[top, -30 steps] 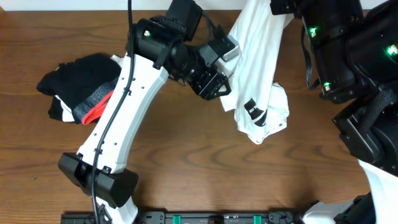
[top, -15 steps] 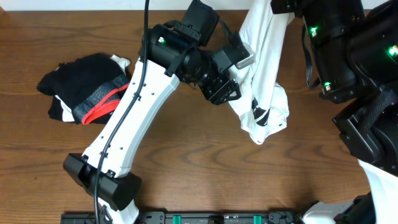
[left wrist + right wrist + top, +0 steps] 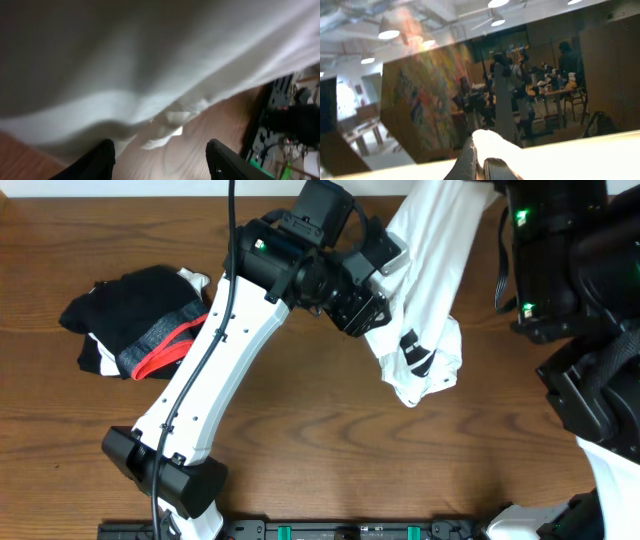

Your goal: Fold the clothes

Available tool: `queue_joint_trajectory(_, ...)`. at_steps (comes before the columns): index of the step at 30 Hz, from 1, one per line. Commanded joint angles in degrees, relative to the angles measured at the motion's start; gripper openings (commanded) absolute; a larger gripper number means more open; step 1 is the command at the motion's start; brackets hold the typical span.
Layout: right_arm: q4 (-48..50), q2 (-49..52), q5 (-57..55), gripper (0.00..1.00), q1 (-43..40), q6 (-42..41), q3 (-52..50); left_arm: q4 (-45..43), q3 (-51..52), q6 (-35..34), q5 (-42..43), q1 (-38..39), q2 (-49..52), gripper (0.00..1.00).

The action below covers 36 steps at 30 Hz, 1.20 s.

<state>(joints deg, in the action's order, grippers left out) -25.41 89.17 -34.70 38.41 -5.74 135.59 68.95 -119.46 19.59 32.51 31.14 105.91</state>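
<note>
The white T-shirt (image 3: 432,270) with black lettering (image 3: 412,352) hangs from the top right, its lower end bunched on the table. My right gripper (image 3: 481,151) is shut on a fold of the shirt's white cloth (image 3: 495,142), held high; in the overhead view it is out of frame, past the top edge. My left gripper (image 3: 368,318) is open right against the shirt's left side. In the left wrist view its fingers (image 3: 102,161) stand wide apart with nothing between them, the white cloth (image 3: 150,75) just ahead. A pile of black garments (image 3: 125,310) with a grey-and-red band (image 3: 160,355) lies at the left.
The brown wooden table (image 3: 330,450) runs under everything. The white left arm (image 3: 200,370) crosses the middle from its base (image 3: 165,470). The black right arm (image 3: 570,270) fills the right side. A black rail (image 3: 350,530) runs along the front edge.
My left gripper has moved right and slightly up, closing in on the hanging shirt. The shirt's top has shifted right and a little higher with the right gripper.
</note>
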Motion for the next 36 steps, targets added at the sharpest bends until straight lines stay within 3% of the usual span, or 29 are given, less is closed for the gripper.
queue_joint_trajectory(1,1.9,-1.1,-1.7,0.01,-0.1,-1.0,0.6,-1.6,0.4,-3.2,-0.6,-0.2,-0.3,0.61)
queue_joint_trajectory(16,6.8,-1.1,0.7,0.01,0.7,-5.4,0.6,-4.9,0.4,-3.4,4.9,3.2,-0.2,0.61)
queue_joint_trajectory(30,7.8,-1.1,3.7,0.01,0.7,-7.6,0.6,-8.7,0.5,-3.0,5.0,5.4,1.6,0.61)
queue_joint_trajectory(31,7.8,-1.1,3.7,0.01,0.7,-7.6,0.6,-9.0,0.5,-3.0,5.0,5.7,1.6,0.60)
queue_joint_trajectory(33,7.9,-1.1,3.7,0.01,0.7,-8.7,0.6,-9.9,0.5,-3.0,5.0,6.4,1.6,0.48)
queue_joint_trajectory(36,8.1,-1.1,4.2,0.01,0.7,-9.4,0.6,-10.5,0.5,-3.0,5.0,7.2,1.6,0.42)
